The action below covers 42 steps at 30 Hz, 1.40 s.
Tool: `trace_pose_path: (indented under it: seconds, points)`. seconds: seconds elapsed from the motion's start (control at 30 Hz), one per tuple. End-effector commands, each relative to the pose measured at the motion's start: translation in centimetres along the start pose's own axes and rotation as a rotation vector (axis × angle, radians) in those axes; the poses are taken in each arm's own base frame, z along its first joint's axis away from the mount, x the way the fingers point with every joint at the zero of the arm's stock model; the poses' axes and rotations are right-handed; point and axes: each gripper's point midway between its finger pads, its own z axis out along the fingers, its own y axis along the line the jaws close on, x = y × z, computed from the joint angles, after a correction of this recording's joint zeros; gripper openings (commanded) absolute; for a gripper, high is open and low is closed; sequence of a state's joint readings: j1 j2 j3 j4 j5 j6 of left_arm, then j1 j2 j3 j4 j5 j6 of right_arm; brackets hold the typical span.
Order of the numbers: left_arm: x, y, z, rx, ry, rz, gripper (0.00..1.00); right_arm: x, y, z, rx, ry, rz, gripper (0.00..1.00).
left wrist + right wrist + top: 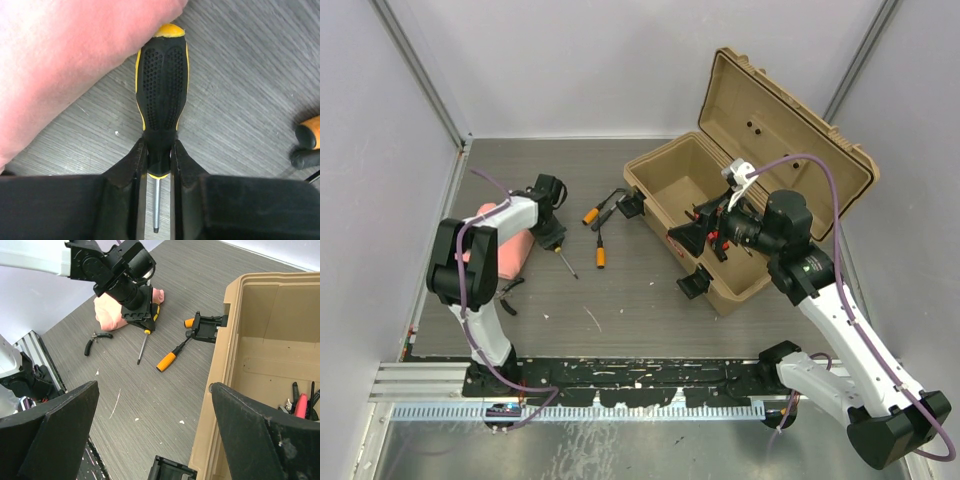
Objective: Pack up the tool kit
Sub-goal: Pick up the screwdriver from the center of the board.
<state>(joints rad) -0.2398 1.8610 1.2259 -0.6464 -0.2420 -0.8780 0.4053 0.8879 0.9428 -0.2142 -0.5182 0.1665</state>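
A: Logged at left?
B: Found pliers (96,341) beside a pink cloth (65,65). Saw the cloth touching the butt of a black-and-yellow screwdriver (161,85) and the left gripper (157,160) pinching its neck, low at the table (640,290).
A: Centre?
B: Noted two orange-handled screwdrivers (601,256) loose on the table.
A: Right?
B: Recorded the tan case (760,130) open, lid up. Right gripper (154,387) over its front wall, jaws spread wide, nothing between. Inside: red and black handles (300,402), possibly pliers, too small to tell.

Tan case (790,130), black dimpled screwdriver (161,85) with yellow trim, pink cloth (60,60), orange-handled screwdriver (167,361), grey wood-grain table (240,75)
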Motion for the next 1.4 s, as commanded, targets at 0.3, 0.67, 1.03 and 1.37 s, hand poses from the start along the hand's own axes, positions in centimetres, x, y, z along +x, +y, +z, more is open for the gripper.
trace_pose_path:
  seconds: [0.3,0.67,1.03,1.37]
  points:
    - [4.9,0.5,-2.0,0.243,0.050,0.103,0.00,-0.5,-0.8,0.2,0.043,-0.031,0.021,1.00]
    - [3.6,1.2,-10.0,0.533,-0.197,0.136,0.00,-0.6,-1.7,0.6,0.086,-0.071,0.054,1.00]
    - [5.9,0.1,-16.7,0.913,-0.279,0.185,0.00,-0.1,-1.9,2.0,0.078,-0.060,0.205,1.00]
    - [9.0,0.1,-23.5,1.286,-0.319,0.248,0.00,-0.4,-0.1,3.2,-0.040,-0.092,0.303,1.00]
